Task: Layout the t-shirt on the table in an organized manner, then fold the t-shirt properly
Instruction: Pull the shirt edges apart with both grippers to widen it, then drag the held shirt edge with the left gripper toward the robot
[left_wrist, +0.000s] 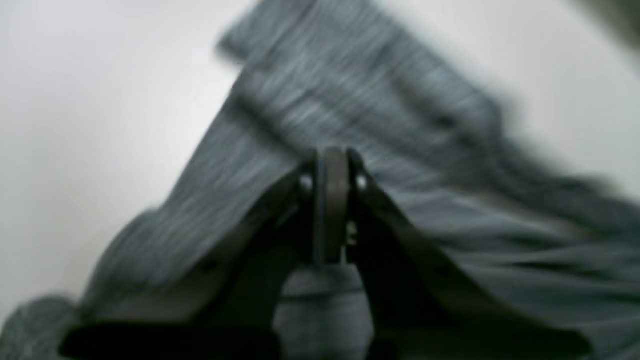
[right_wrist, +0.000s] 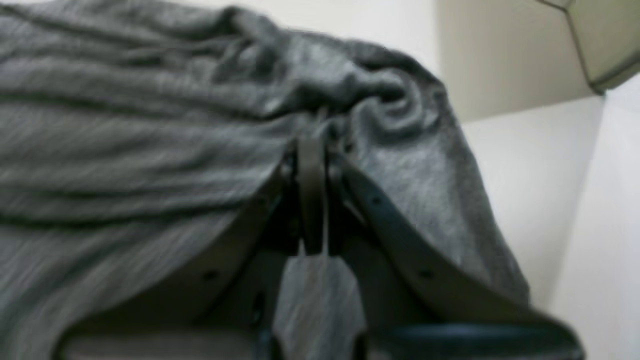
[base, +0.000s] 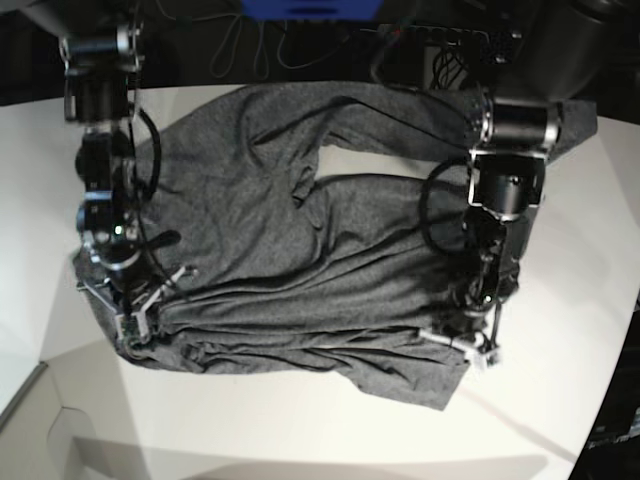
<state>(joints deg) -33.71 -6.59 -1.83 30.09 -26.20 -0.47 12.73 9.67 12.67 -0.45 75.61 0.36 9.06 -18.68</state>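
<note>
The dark grey t-shirt (base: 300, 240) lies spread over the white table (base: 300, 430), with long creases pulled along its near edge between the two grippers. My right gripper (base: 130, 325) is at the shirt's left end and is shut on bunched fabric. In the right wrist view the t-shirt (right_wrist: 150, 125) puckers around the closed right gripper (right_wrist: 312, 142). My left gripper (base: 470, 345) is at the shirt's right end, near a hanging corner. In the blurred left wrist view the left gripper (left_wrist: 332, 155) is shut with the t-shirt (left_wrist: 350, 90) at its tips.
The table's curved edge (base: 615, 400) runs down the right side, and a corner drops off at the lower left (base: 25, 400). Beyond the far edge hang dark cables and a blue object (base: 310, 8). Bare white table (left_wrist: 75, 100) lies beside the cloth.
</note>
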